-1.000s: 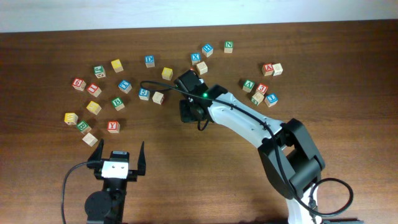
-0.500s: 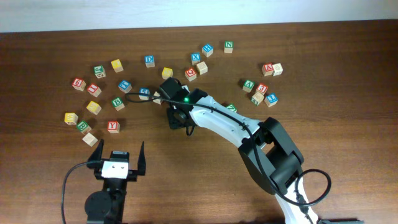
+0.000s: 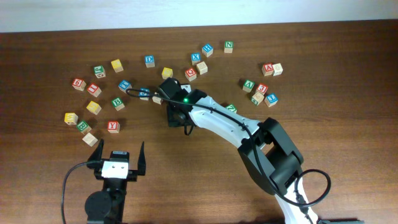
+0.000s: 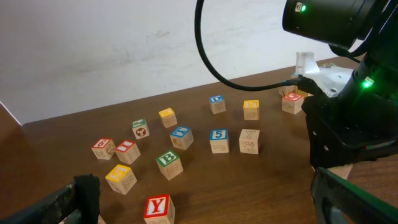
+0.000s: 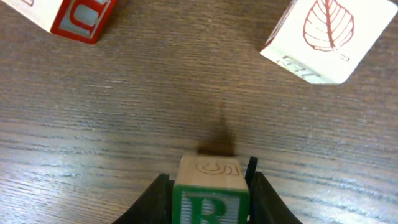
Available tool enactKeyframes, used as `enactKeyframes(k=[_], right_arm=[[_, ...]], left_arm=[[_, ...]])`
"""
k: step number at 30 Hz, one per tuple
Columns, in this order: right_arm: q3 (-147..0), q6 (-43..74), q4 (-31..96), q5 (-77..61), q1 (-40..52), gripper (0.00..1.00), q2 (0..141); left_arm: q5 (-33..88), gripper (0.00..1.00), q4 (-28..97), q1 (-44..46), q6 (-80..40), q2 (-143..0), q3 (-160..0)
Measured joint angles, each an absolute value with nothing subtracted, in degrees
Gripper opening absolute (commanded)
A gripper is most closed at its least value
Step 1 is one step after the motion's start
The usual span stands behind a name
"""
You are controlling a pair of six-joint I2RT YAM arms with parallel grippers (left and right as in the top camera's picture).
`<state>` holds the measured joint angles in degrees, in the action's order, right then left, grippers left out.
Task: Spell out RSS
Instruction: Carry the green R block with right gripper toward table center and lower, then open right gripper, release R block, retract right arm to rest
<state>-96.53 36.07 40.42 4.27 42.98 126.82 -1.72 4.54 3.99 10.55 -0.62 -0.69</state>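
Note:
My right gripper (image 3: 176, 116) is opening to let go of a green R block (image 5: 210, 204) on the bare wood at the table's middle; the gripper hides this block in the overhead view. In the right wrist view its fingers (image 5: 210, 186) are loosening from the block's sides. A red-letter block (image 5: 78, 15) and a leaf-picture block (image 5: 317, 37) lie just beyond it. My left gripper (image 3: 118, 159) is open and empty near the front edge, with a red Y block (image 4: 158, 208) between its fingers' line of sight.
Several letter blocks lie scattered in an arc across the far half of the table (image 3: 205, 162): a cluster at the left (image 3: 93, 107), several at the top middle (image 3: 200, 57) and a group at the right (image 3: 264, 87). The right arm (image 4: 348, 112) fills the right side of the left wrist view.
The right arm has shifted slightly left with the R block, still over the table's middle. In the last half second it barely moved. The left arm is still.

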Motion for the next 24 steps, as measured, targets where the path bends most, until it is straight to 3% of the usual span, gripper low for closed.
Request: enactKeyframes(k=[5, 6, 7, 8, 12, 21, 24], right_arm=[[-96.5, 36.0, 40.5, 4.3, 43.1, 0.41, 126.8], [-96.5, 36.0, 40.5, 4.3, 43.1, 0.51, 126.8], [-96.5, 36.0, 40.5, 4.3, 43.1, 0.67, 126.8], [-96.6, 35.8, 40.5, 4.3, 43.1, 0.98, 126.8], [-104.9, 32.4, 50.5, 4.4, 42.9, 0.98, 127.8], [-156.5, 28.7, 92.0, 4.7, 34.4, 0.98, 127.8], [-168.1, 23.0, 96.9, 3.4, 31.6, 0.98, 126.3]], left_arm=[[-1.7, 0.99, 4.5, 4.0, 10.5, -0.6, -0.7], [-1.7, 0.99, 4.5, 4.0, 10.5, -0.6, -0.7], [-1.7, 0.99, 4.5, 4.0, 10.5, -0.6, -0.7], [-1.7, 0.99, 4.5, 4.0, 10.5, -0.6, -0.7], [-1.7, 0.99, 4.5, 4.0, 10.5, -0.6, -0.7], [-1.7, 1.0, 4.5, 4.0, 10.5, -0.6, -0.7], [-1.7, 1.0, 4.5, 4.0, 10.5, -0.6, -0.7]])
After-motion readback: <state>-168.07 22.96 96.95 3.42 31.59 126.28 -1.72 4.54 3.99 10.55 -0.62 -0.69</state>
